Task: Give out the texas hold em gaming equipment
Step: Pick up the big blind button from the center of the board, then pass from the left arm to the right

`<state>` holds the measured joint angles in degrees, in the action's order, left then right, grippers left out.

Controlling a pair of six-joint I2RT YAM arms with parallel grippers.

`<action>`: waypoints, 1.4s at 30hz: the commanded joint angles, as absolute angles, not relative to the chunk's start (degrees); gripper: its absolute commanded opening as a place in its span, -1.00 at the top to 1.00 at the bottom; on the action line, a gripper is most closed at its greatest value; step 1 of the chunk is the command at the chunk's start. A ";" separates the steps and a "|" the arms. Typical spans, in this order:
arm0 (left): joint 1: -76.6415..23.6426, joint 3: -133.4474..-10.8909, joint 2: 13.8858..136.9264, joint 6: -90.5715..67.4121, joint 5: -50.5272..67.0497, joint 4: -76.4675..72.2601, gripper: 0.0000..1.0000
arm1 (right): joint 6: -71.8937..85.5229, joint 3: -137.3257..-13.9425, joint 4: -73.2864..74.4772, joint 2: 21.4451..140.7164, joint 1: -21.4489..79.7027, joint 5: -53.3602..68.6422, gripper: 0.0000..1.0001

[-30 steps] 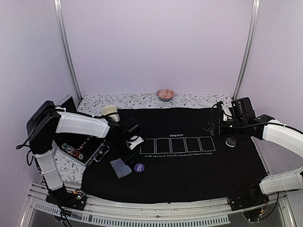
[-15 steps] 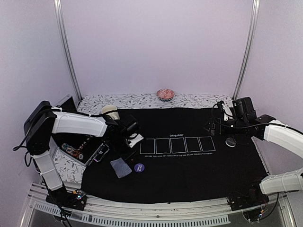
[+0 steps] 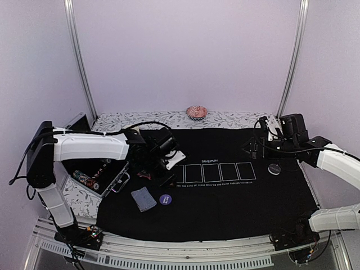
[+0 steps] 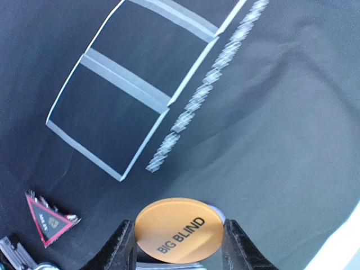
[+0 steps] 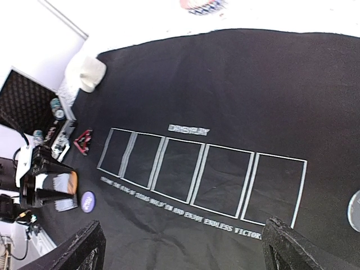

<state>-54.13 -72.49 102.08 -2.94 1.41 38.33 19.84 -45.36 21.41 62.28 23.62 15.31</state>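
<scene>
My left gripper [image 4: 178, 235] is shut on an orange round button [image 4: 178, 225] marked BIG BLIND and holds it above the black mat [image 3: 225, 202], near the leftmost card outline; in the top view the gripper [image 3: 169, 172] is left of the outlines. A purple button [image 3: 165, 199] and a blue-grey card stack [image 3: 143, 199] lie on the mat below it. The red-outlined black triangle [image 4: 49, 218] lies to the left. A whitish-grey round button [image 3: 274, 168] lies at the right. My right gripper [image 5: 183, 253] is open and empty, high over the mat's right side.
An open case [image 3: 90, 180] with poker chips sits at the mat's left edge. A cream mug [image 5: 90, 73] stands at the mat's back left corner. A pink ruffled dish [image 3: 196, 111] sits at the back on the patterned cloth. Five white card outlines [image 3: 214, 172] mark the mat's middle.
My left arm has moved a little up and to the right by the leftmost card outline, and now holds the orange button. The right arm has hardly moved.
</scene>
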 commanded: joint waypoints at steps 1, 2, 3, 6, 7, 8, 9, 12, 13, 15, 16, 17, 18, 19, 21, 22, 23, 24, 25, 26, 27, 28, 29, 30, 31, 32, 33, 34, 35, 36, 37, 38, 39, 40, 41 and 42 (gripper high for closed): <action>-57.85 -75.99 99.40 -1.75 2.33 38.96 0.29 | 22.81 -45.96 16.75 60.91 23.82 24.80 -0.98; -58.67 -76.85 99.18 -1.42 1.93 38.83 0.29 | 23.90 -45.37 14.67 61.01 23.88 28.19 -1.00; -59.69 -77.66 98.96 -0.91 1.54 38.72 0.29 | 26.48 -44.64 11.63 61.43 24.24 30.76 -0.95; -62.49 -79.98 98.04 0.75 -0.24 37.56 0.29 | 34.13 -41.58 1.45 63.13 28.27 33.09 -0.86; -63.44 -80.35 97.57 1.43 -1.03 36.83 0.29 | 35.65 -41.08 -1.43 64.55 29.99 34.56 -0.84; -64.27 -80.41 97.02 2.21 -1.71 35.97 0.29 | 37.24 -41.21 -3.51 66.10 31.45 35.67 -0.82; -65.03 -80.44 96.57 2.87 -2.59 35.08 0.29 | 38.12 -41.80 -4.75 67.69 33.03 35.96 -0.79; -66.81 -79.72 95.21 4.75 -5.43 32.43 0.29 | 40.64 -44.01 -7.41 71.75 37.01 35.72 -0.71; -67.09 -79.52 94.77 5.12 -6.51 31.68 0.29 | 41.16 -44.73 -8.10 73.23 37.93 36.27 -0.68; -67.40 -79.25 94.14 5.43 -8.32 30.50 0.29 | 41.91 -45.87 -9.82 75.57 39.90 36.78 -0.62; -67.51 -79.15 93.86 5.57 -8.90 29.80 0.29 | 42.32 -46.30 -10.60 76.77 40.80 37.08 -0.60; -67.62 -78.99 93.72 5.68 -9.52 29.31 0.29 | 42.51 -46.88 -11.01 78.01 41.65 37.31 -0.58; -67.71 -78.86 93.62 5.74 -10.08 29.01 0.29 | 42.74 -47.38 -11.25 79.23 42.26 37.66 -0.56; -67.75 -78.80 93.61 5.89 -10.77 28.89 0.29 | 43.05 -47.86 -11.65 80.45 42.83 38.15 -0.53; -67.84 -78.68 93.75 6.06 -11.66 28.83 0.29 | 43.54 -48.52 -12.72 82.45 43.97 38.93 -0.48; -67.85 -78.60 93.84 6.13 -11.99 28.87 0.29 | 43.71 -48.74 -13.43 83.09 44.40 39.15 -0.44; -67.90 -78.51 93.94 6.19 -12.36 28.86 0.29 | 44.09 -48.77 -14.17 83.81 44.69 39.18 -0.40; -67.87 -78.42 93.95 6.29 -12.89 28.85 0.29 | 44.33 -48.76 -14.80 84.32 44.94 39.12 -0.36; -67.85 -78.32 93.89 6.26 -13.25 28.83 0.29 | 44.65 -48.80 -15.14 84.84 45.12 39.17 -0.30; -67.88 -78.24 93.87 6.21 -13.54 28.83 0.29 | 44.78 -48.93 -15.42 85.28 45.19 39.26 -0.26; -67.93 -78.16 93.87 6.19 -13.96 28.83 0.29 | 45.02 -48.95 -15.58 85.71 45.32 39.36 -0.19; -67.94 -78.09 93.87 6.19 -14.30 28.84 0.29 | 45.21 -49.04 -15.85 86.00 45.45 39.48 -0.11; -67.94 -78.05 93.87 6.20 -14.62 28.83 0.29 | 45.32 -49.16 -16.13 86.31 45.53 39.69 -0.02; -67.88 -77.98 93.93 6.18 -14.81 28.83 0.29 | 45.34 -49.33 -16.12 86.52 45.54 39.91 0.08; -67.89 -77.96 93.95 6.19 -14.93 28.83 0.29 | 45.33 -49.46 -16.09 86.75 45.57 40.02 0.17; -67.93 -77.97 93.98 6.28 -14.94 28.78 0.29 | 45.35 -49.56 -16.08 87.03 45.55 40.30 0.25; -67.94 -77.96 94.03 6.35 -15.02 28.68 0.29 | 45.40 -49.74 -16.15 87.36 45.53 40.56 0.27; -67.90 -77.96 94.00 6.49 -15.10 28.53 0.29 | 45.43 -49.84 -16.17 87.63 45.62 40.79 0.30; -67.91 -77.96 94.03 6.59 -15.12 28.45 0.29 | 45.57 -49.91 -16.25 87.82 45.69 40.97 0.33; -67.93 -77.96 94.04 6.71 -15.19 28.30 0.29 | 45.60 -50.04 -16.32 88.01 45.62 41.04 0.38; -67.94 -77.89 94.04 6.77 -15.20 28.08 0.29 | 45.65 -50.09 -16.34 88.13 45.63 41.11 0.44; -67.90 -77.87 94.09 6.92 -15.16 27.90 0.29 | 45.49 -50.05 -16.34 88.22 45.67 41.13 0.53; -67.94 -77.87 94.17 7.11 -15.12 27.87 0.29 | 45.52 -50.11 -16.35 88.28 45.70 41.13 0.64; -67.90 -77.94 94.23 7.22 -15.16 27.86 0.29 | 45.41 -50.20 -16.35 88.39 45.69 41.18 0.75; -67.89 -77.96 94.34 7.32 -15.20 27.86 0.29 | 45.36 -50.31 -16.34 88.49 45.62 41.28 0.87; -67.93 -77.96 94.39 7.37 -15.34 27.88 0.29 | 45.35 -50.30 -16.35 88.58 45.65 41.37 0.92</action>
